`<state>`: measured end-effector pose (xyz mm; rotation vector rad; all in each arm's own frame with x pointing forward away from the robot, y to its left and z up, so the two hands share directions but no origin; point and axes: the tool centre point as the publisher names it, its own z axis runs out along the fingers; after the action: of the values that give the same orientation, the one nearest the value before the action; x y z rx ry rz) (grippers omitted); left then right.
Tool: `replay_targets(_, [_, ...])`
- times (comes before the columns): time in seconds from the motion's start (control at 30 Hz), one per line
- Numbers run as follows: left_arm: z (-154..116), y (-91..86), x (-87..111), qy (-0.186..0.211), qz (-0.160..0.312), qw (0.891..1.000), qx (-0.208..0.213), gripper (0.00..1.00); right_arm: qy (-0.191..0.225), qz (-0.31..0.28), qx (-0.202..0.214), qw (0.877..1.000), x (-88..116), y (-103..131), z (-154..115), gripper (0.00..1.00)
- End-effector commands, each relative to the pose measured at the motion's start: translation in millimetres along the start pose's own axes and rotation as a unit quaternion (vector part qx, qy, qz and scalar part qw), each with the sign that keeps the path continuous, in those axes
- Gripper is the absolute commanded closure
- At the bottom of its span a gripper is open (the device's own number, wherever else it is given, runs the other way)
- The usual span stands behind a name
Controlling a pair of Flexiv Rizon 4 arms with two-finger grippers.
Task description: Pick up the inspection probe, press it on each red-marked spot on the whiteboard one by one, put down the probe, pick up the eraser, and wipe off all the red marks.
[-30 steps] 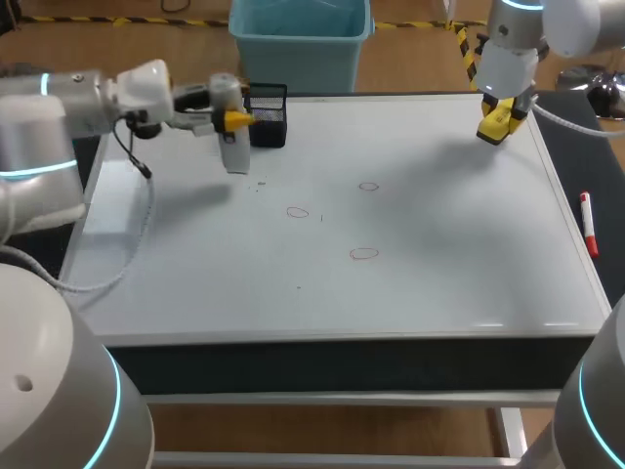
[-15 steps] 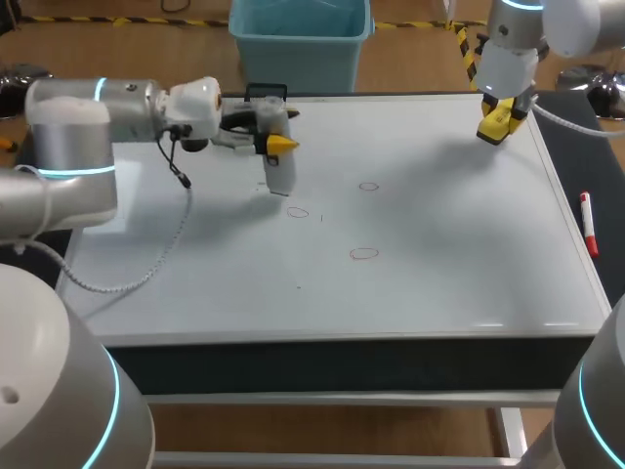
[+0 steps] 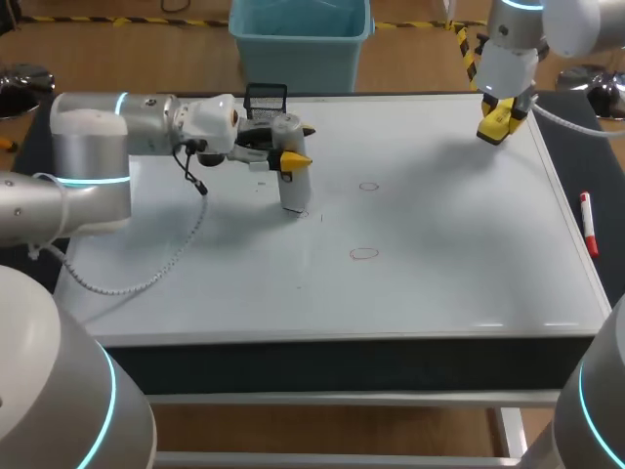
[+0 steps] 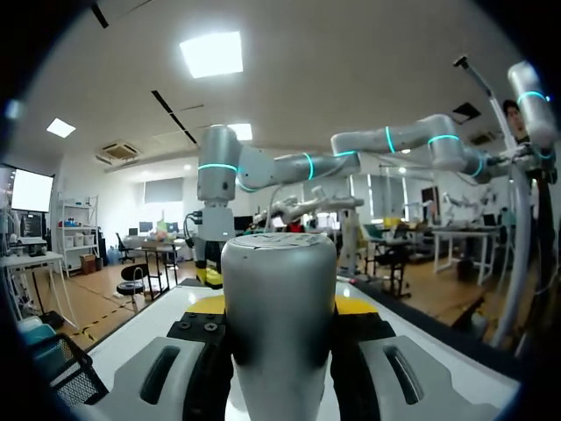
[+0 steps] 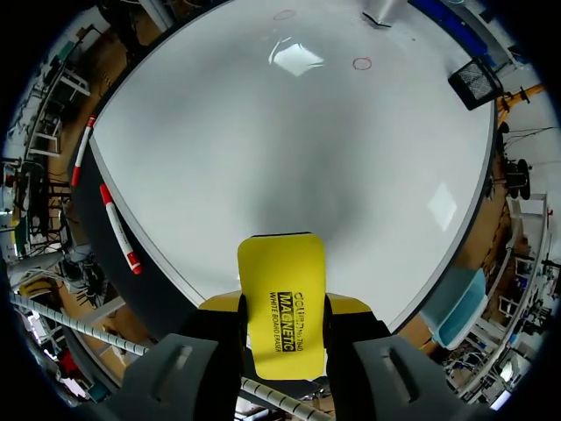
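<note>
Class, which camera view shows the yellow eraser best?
The right wrist view: the eraser fills the foreground, clamped in the right gripper. The head view shows it small at the table's far corner. The left wrist view shows only a distant yellow speck.

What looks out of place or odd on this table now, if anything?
Nothing is spilled or damaged. One odd thing: the right gripper already holds the yellow eraser over the whiteboard's far corner, while the left gripper holds the probe upright. The task takes the eraser later.
</note>
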<state>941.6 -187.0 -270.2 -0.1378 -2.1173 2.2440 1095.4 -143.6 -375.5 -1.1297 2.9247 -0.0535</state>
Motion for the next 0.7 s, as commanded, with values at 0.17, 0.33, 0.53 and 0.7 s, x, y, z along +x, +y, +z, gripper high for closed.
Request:
replay_targets(0.17, [4.2, 2.0, -1.1, 0.001, -0.01, 1.0, -0.002, 1.0, 0.002, -0.001, 0.0, 1.0, 0.2, -1.0, -1.4, 1.0])
replay_targets(0.33, [5.7, 4.0, 1.6, 0.005, -0.015, 1.0, -0.004, 1.0, 0.002, -0.001, 0.0, 1.0, 0.2, -1.0, -1.4, 1.0])
replay_targets(0.53, [6.0, 6.8, 2.9, 0.006, -0.016, 1.0, -0.005, 1.0, 0.002, -0.001, 0.0, 1.0, 0.2, -1.0, -1.4, 1.0])
replay_targets(0.7, [6.1, 8.5, 2.8, 0.006, -0.018, 1.0, -0.006, 1.0, 0.002, -0.001, 0.0, 1.0, 0.2, -1.0, -1.4, 1.0])
